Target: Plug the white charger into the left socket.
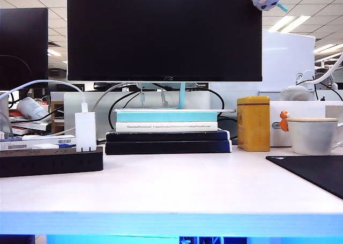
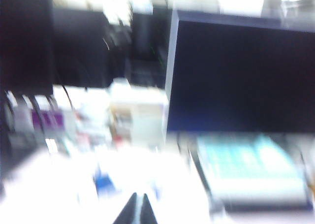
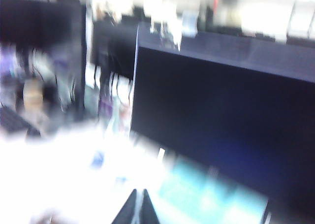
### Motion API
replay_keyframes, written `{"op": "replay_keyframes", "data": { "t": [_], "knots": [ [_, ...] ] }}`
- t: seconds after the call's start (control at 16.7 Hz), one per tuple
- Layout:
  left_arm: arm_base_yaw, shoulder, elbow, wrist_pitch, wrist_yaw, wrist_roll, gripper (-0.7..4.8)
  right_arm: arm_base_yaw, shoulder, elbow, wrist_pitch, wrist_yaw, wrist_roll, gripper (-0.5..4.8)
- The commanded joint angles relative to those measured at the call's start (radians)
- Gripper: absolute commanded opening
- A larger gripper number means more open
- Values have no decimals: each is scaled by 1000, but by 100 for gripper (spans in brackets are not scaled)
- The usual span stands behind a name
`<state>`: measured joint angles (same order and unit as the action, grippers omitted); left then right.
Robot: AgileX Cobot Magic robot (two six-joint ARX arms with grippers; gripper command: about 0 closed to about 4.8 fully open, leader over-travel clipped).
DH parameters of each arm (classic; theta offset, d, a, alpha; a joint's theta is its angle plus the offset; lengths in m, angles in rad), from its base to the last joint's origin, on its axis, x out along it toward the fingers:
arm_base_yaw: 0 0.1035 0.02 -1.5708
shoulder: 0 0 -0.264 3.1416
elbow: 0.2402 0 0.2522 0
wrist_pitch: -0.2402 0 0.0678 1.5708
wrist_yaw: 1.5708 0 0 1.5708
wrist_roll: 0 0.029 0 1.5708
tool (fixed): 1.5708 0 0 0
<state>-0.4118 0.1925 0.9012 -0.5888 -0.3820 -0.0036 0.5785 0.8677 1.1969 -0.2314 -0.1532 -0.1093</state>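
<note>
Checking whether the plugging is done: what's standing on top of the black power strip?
The white charger stands upright on the power strip, cable rising from its top. Its prongs and the socket are hidden side-on.

An office: a desk with a monitor (image 1: 164,34) on stacked books (image 1: 167,131), under panelled ceiling lights (image 1: 288,23).

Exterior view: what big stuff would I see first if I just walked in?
The huge black monitor fills the middle, standing over a stack of books. At far left the white charger stands upright on the black power strip. Neither arm shows there; the shut left gripper and right gripper appear only in their blurry wrist views.
</note>
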Motion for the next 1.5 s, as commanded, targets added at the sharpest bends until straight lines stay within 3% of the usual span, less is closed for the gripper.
{"op": "replay_keyframes", "data": {
  "t": [0.06,0.12,0.24,0.3,0.42,0.66,0.9,1.02,1.2,1.32,1.5],
  "knots": [
    [1,-127,-189,-24,113,-16,-5,1,-184,-355,139,19,36,-2],
    [1,-142,-306,36,161,-13,-4,1,-266,-534,183,79,58,-2],
    [1,-140,-430,110,162,-21,27,1,-336,-694,230,103,82,-2],
    [1,-140,-498,142,161,-66,27,1,-361,-774,266,103,111,-2],
    [1,-140,-601,204,158,-111,27,1,-372,-885,320,104,122,-2],
    [1,-140,-747,377,108,-109,26,0,-370,-1072,438,152,129,-2],
    [1,-140,-862,428,138,-75,26,0,-370,-1175,523,198,132,-2],
    [1,-141,-892,425,162,-70,25,0,-370,-1182,481,215,132,-2],
    [2,-140,-892,430,158,45,25,0,-370,-1184,402,304,130,-2],
    [2,-140,-892,426,158,56,25,0,-367,-1187,317,314,130,-2],
    [2,-140,-892,426,159,51,34,1,-366,-1186,311,309,133,0]
  ]
}}
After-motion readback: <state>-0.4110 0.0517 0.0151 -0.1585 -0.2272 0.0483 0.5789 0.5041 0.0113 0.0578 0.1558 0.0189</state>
